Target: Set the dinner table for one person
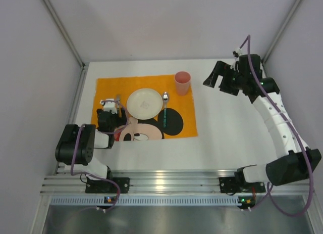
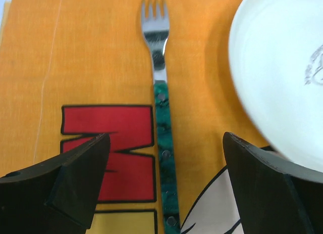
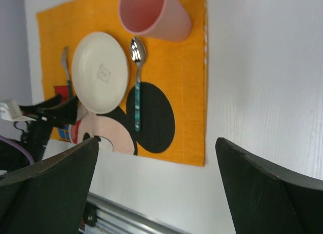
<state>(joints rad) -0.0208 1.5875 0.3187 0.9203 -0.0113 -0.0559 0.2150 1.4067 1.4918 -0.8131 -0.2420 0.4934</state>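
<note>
A: White-walled booth, and the surface (image 1: 227,138), the dinner table itself, fills the floor of it, with an aluminium rail (image 1: 166,186) at the near edge. What's laid?
B: An orange Mickey Mouse placemat (image 1: 108,87) left of centre. It bears a white plate (image 1: 144,103), a fork (image 2: 162,107) on the plate's left, a spoon (image 1: 164,108) on its right, and a pink cup (image 1: 182,83) at the far right corner.
A: Looks set. The arms?
B: Left gripper (image 2: 166,138): jaws wide apart, empty, straddling the fork's green handle. Right gripper (image 3: 156,143): jaws also apart, empty, over bare white.
A: Risk?
B: The left one, I'd say. Its right-hand jaw is close to the plate's rim. A sideways drift could shove the plate, skew the fork, or drag the placemat.
A: Room?
B: Tight on the left, where the wall (image 1: 35,67) is near the placemat's edge. There's a wide bare stretch to the right.
</note>
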